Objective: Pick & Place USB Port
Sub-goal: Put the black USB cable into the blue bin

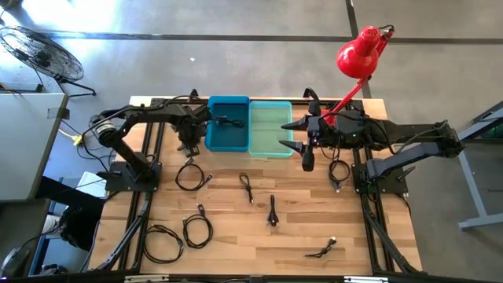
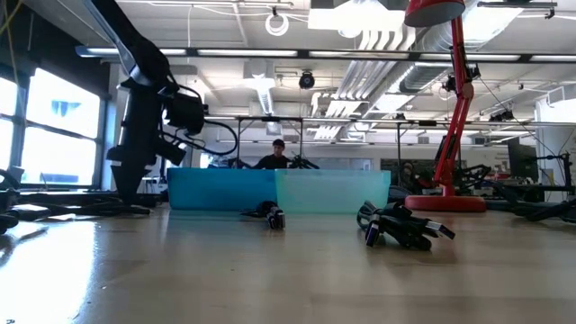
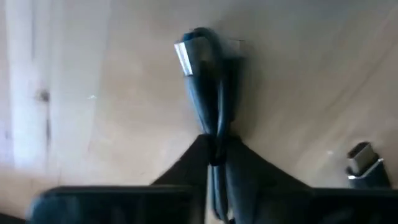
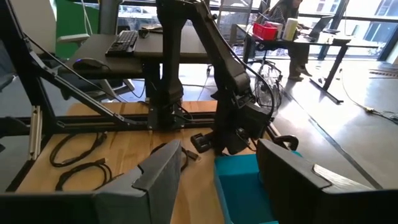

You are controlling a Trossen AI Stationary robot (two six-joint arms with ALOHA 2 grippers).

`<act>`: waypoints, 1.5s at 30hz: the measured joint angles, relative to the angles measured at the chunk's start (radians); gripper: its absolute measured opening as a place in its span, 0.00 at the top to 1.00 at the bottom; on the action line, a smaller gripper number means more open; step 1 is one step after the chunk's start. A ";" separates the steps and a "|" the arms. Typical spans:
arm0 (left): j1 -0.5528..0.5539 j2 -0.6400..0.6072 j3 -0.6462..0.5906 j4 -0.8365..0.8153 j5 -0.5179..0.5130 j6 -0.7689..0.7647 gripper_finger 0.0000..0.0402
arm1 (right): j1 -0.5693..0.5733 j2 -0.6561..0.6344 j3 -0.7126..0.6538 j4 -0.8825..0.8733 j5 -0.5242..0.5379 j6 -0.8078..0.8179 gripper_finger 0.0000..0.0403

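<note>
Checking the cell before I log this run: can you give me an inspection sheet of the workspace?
Surface: wooden table, with loose cables in the middle.
Job's things: blue bin holding one cable; teal bin beside it, touching.
Clutter: nothing seen.
Grippers: left gripper down at the table beside the blue bin, shut on a black USB cable; right gripper open above the teal bin.
Cables: several loose black cables scattered on the table.
Surroundings: red lamp, floor fan, person beyond the table.
</note>
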 joint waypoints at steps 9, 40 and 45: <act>0.005 -0.081 0.054 -0.177 -0.186 0.062 0.98 | 0.006 0.000 0.000 0.000 0.001 -0.002 0.50; 0.008 -0.098 0.669 -0.175 0.386 0.309 0.99 | 0.005 0.000 0.000 -0.009 0.025 0.007 0.50; 0.008 0.019 0.669 -0.175 0.391 0.308 0.97 | 0.012 0.000 0.000 -0.030 0.025 0.033 0.50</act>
